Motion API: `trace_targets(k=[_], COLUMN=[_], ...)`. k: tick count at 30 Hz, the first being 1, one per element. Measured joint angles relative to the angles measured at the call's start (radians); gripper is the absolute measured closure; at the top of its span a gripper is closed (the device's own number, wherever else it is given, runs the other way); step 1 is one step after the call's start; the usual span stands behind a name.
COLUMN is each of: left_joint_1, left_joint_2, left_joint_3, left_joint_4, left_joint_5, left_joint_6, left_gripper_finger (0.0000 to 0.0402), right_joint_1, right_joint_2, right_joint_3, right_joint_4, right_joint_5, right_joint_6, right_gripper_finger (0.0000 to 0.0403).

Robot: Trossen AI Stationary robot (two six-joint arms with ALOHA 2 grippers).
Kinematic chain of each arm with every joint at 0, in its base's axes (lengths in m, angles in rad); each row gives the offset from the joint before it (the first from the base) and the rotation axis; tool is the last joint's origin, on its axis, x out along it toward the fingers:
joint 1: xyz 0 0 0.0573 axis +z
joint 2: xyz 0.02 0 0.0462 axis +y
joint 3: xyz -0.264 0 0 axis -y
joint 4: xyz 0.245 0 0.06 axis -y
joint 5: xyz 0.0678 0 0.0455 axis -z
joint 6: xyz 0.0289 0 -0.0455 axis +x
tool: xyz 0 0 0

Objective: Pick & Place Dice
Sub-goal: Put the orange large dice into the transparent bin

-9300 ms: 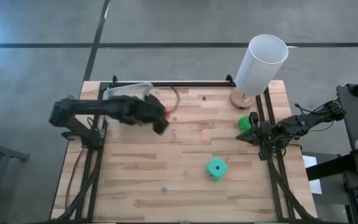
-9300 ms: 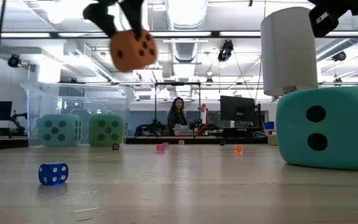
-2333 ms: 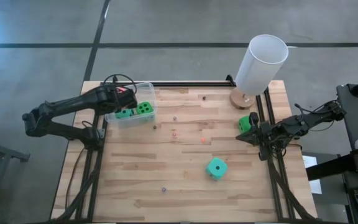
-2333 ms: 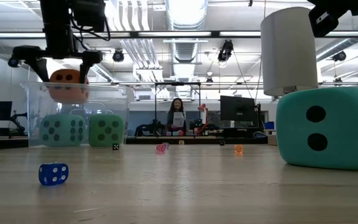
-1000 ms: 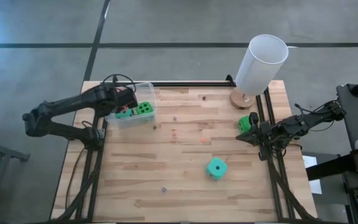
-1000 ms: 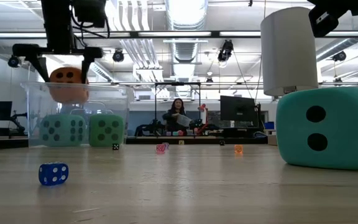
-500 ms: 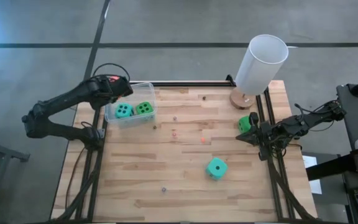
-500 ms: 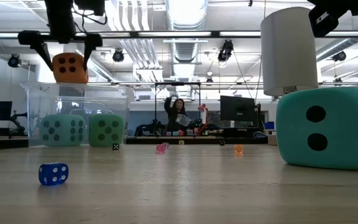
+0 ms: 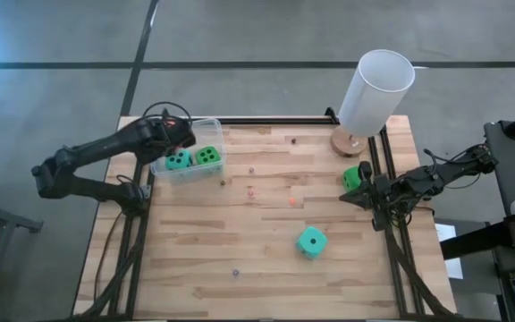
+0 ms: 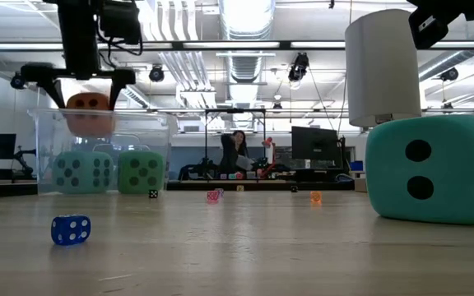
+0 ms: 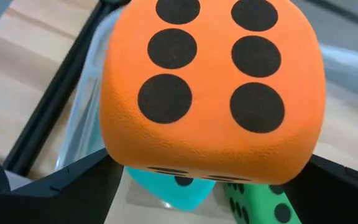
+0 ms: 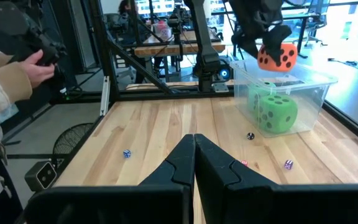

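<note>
Orange die (image 10: pixel 88 113) sits between left end effector (image 10: pixel 85 86) fingers above tub (image 10: pixel 151 123).

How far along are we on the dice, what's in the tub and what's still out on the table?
Done: a teal die and a green die already sit in the clear tub. In hand: the left gripper is open, with the orange die still between its fingers at the tub's rim. Left: a teal die on the open table and a green die beside the parked right gripper, which is shut.
</note>
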Motion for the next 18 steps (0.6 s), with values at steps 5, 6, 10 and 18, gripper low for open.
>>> trace_targets(k=[5, 6, 10, 18], left_joint_1=[0.0, 0.0, 0.0, 0.0], left_joint_2=[0.0, 0.0, 0.0, 0.0], left_joint_3=[-0.046, -0.058, -0.096, -0.103], left_joint_4=[0.03, 0.038, 0.069, 0.068], left_joint_5=[0.045, 0.062, 0.123, 0.189], left_joint_6=[-0.018, -0.026, -0.041, -0.05], left_gripper_finger=[0.0003, 0.0002, 0.0004, 0.0004], right_joint_1=[0.0, 0.0, 0.0, 0.0], right_joint_2=[0.0, 0.0, 0.0, 0.0], right_joint_3=[0.0, 0.0, 0.0, 0.0], right_joint_4=[0.0, 0.0, 0.0, 0.0], right_joint_5=[0.0, 0.0, 0.0, 0.0], right_joint_6=[0.0, 0.0, 0.0, 0.0], right_gripper_finger=[0.0394, 0.0394, 0.0394, 0.0394])
